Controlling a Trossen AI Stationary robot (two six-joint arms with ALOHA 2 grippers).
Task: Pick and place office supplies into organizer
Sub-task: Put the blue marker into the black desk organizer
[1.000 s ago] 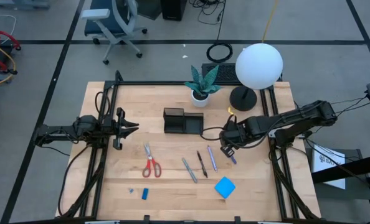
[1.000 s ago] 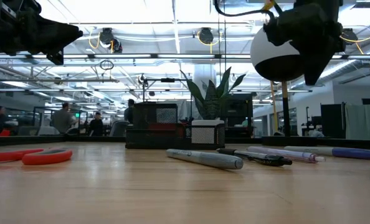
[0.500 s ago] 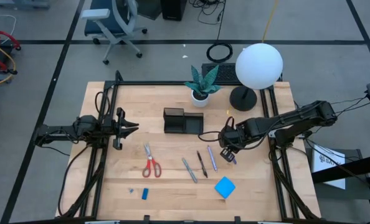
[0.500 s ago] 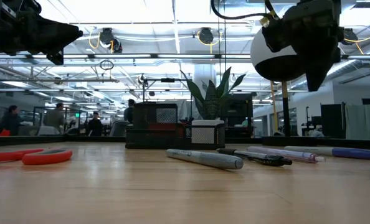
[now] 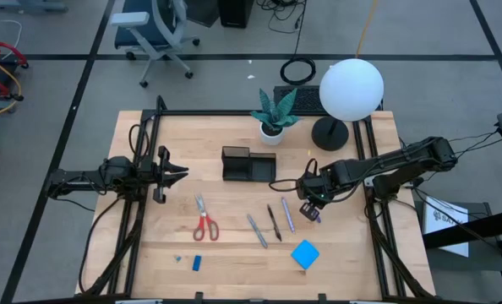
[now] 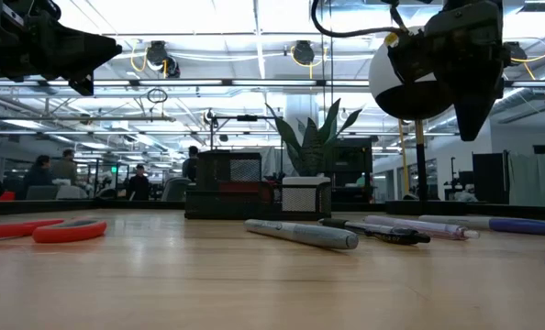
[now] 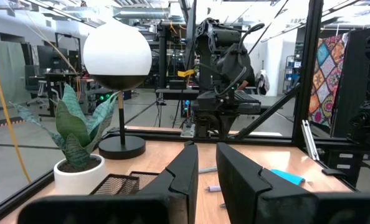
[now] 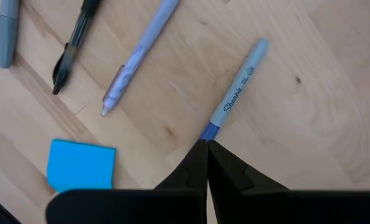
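Pens lie in a loose row near the middle of the tabletop: a grey pen [image 5: 257, 230], a black pen [image 5: 273, 222], a pale bluish pen [image 5: 288, 214] and, nearest the right edge, a Sharpie marker [image 8: 238, 89] with a blue cap. The right gripper [image 5: 308, 209] hangs above the marker's capped end, fingers pressed together and holding nothing. Blue pad [image 5: 305, 254] sits toward the front edge, just in front of the pens, and the scissors [image 5: 204, 221] lie left of them, with a small blue eraser [image 5: 197, 263] closer to the front edge. The organizer [image 5: 248, 165] stands toward the back edge, beside a plant pot [image 5: 272, 131] and a lamp [image 5: 350, 90]. The left gripper [image 5: 177, 172] waits over the left edge, fingers [image 7: 182, 171] slightly parted and empty.
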